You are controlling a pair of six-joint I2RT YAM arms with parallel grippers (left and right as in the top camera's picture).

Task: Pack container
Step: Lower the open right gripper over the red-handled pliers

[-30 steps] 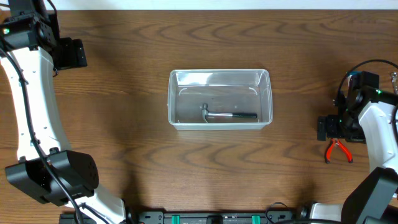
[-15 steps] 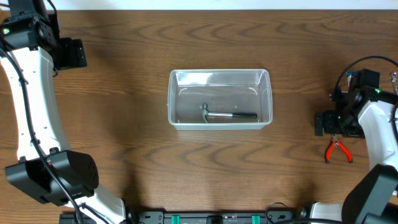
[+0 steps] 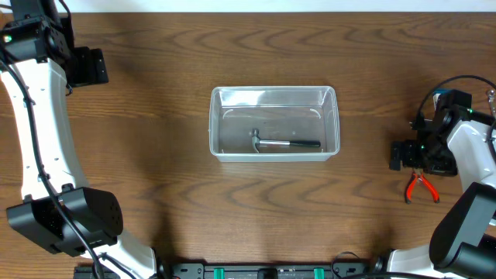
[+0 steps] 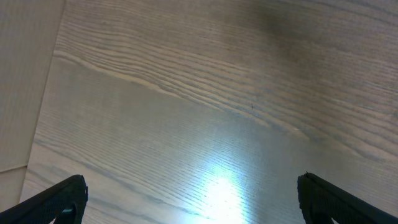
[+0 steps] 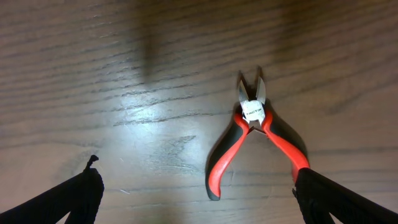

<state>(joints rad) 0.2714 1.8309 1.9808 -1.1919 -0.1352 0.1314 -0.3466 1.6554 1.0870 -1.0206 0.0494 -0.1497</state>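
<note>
1. Wood-grain surface (image 3: 155,170) fills every view, with nothing on its left part but the robot's arms.
2. At far left, the left end effector (image 4: 191,202) hangs over bare wood with its fingers spread wide, holding nothing.
3. In the middle sits the container (image 3: 274,93), upright and open-topped. One tool (image 3: 288,143), seemingly a small hammer, lies along its near wall.
4. At far right, red-and-black pliers (image 5: 254,113) lie flat, well apart from the container, their tips pointing away from the wrist camera.
5. The right end effector (image 5: 199,193) hovers just above them, fingers wide apart and empty.
6. The step in hand looks like grasping the pliers. It would go best by centring on the handles just behind the pivot, descending straight, then closing across both handles so that they cannot splay. The pliers would then be carried left and released beside the tool.
7. A white label at the pliers' pivot carries print too small to read; no other writing shows.
</note>
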